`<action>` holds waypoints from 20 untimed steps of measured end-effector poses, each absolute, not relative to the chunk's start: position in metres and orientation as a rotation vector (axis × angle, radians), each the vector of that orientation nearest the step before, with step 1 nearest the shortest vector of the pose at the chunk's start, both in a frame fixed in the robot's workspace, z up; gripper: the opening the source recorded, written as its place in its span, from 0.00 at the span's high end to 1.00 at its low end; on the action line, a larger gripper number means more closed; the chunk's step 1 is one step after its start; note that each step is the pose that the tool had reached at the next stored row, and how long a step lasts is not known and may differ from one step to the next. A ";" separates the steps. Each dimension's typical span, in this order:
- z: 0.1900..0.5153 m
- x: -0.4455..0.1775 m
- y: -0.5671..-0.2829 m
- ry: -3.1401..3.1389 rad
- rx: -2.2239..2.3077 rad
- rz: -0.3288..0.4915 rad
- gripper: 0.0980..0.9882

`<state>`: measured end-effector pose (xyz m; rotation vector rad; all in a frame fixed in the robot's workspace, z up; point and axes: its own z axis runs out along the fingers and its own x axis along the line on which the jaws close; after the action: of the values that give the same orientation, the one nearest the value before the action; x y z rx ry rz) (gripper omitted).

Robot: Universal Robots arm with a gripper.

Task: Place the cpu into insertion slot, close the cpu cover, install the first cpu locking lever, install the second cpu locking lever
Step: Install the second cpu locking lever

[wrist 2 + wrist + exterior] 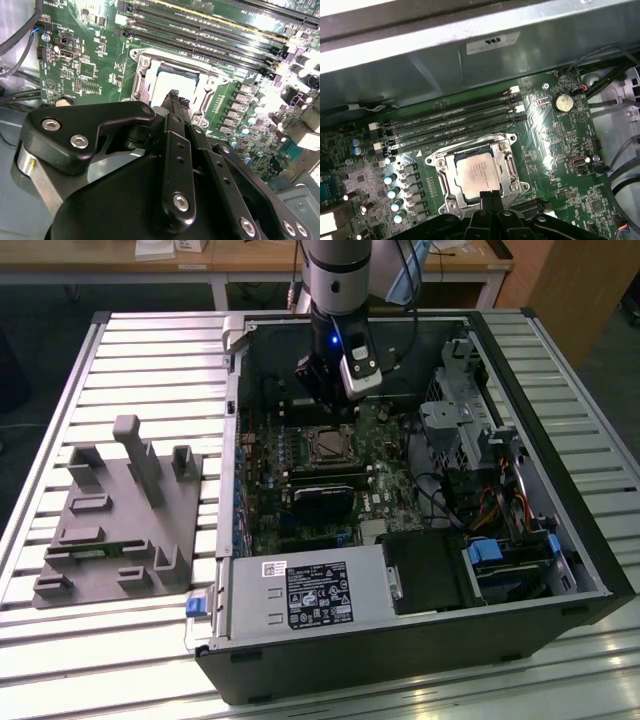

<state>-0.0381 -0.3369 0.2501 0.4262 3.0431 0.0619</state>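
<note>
The tabletop point(120, 370) is made of long silver slats, and an open computer case point(420, 640) lies on it. Beside the case, toward the exterior view's left, sits one grey holder point(120, 520) with posts and slots. Inside the case is a green board point(560, 145), partly hidden by the arm point(335, 280) that comes down over it. The case wall point(470, 65) cuts off the far side of the board in the first wrist view. Four long black card slots point(455, 125) run side by side next to the slot point(476, 172). The cpu point(477, 172) lies flat in the slot, with the silver cover point(510, 167) shut down around it so the chip shows through the window. In the second wrist view the pincer's black body hides much of the cpu point(172, 80) and cover point(142, 85). The pincer point(490, 196) hangs just above the near edge of the slot, its two fingertips point(174, 97) pressed together and holding nothing. One round coin battery point(563, 102) sits on the board, well apart from the slot. The levers lie down along the sides of the slot.
</note>
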 end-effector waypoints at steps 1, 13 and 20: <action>0.250 -0.038 -0.338 3.043 0.426 0.062 0.99; 0.250 -0.038 -0.358 3.044 0.421 0.062 0.99; 0.245 -0.042 -0.364 3.051 0.376 0.068 0.99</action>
<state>-0.0420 -0.3642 0.2449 0.3757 3.0506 0.0676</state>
